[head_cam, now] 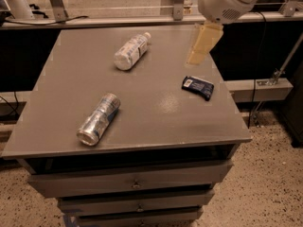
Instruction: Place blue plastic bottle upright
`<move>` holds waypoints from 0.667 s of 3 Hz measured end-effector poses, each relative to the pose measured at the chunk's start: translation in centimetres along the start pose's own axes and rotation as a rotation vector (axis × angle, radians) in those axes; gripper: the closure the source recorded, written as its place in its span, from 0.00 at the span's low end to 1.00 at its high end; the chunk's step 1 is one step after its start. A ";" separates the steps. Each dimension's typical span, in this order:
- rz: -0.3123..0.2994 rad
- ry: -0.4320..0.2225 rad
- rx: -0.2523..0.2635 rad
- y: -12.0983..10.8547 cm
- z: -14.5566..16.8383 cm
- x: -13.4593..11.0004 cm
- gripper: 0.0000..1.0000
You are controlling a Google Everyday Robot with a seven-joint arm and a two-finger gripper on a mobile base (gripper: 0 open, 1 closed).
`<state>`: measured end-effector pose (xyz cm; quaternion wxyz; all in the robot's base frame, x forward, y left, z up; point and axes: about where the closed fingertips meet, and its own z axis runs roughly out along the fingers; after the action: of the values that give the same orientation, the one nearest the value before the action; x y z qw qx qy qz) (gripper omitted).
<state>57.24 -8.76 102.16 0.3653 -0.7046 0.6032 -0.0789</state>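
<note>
The blue plastic bottle (131, 51) lies on its side on the far half of the grey table (161, 122), a little left of the middle and short of the far edge. Its white cap (147, 35) points toward the far right corner and its base toward the near left corner, so it lies slantwise to the table's edges. A pale label with blue marks wraps its middle. Nothing touches it, and bare tabletop shows all round it.

The gripper (202, 45) hangs over the far right part of the table, close to the right edge and well apart from the bottle. It shows as one cream-coloured wedge tilted down and to the left beneath the rounded white housing of the arm (222, 1), which comes in from the upper right. From this angle only that single pale shape shows, so whether it is spread or closed is not clear. It holds nothing and touches nothing on the table.

A flat dark blue packet (198, 87) lies near the right edge, about halfway along it, nearer the front than the gripper. A silver-and-blue can (99, 119) lies on its side in the near left part of the table, one end turned toward the near left corner, well apart from the bottle and the packet.

Below the tabletop sit stacked drawers (135, 183), over a speckled floor (265, 193).
</note>
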 end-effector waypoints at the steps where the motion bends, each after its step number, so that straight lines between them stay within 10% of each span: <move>1: 0.002 0.001 0.000 0.0 -0.1 0.0 0.00; 2: -0.108 0.052 0.017 -2.0 0.2 -0.3 0.00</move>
<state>58.82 -8.37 103.33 0.3507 -0.7309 0.5727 -0.1217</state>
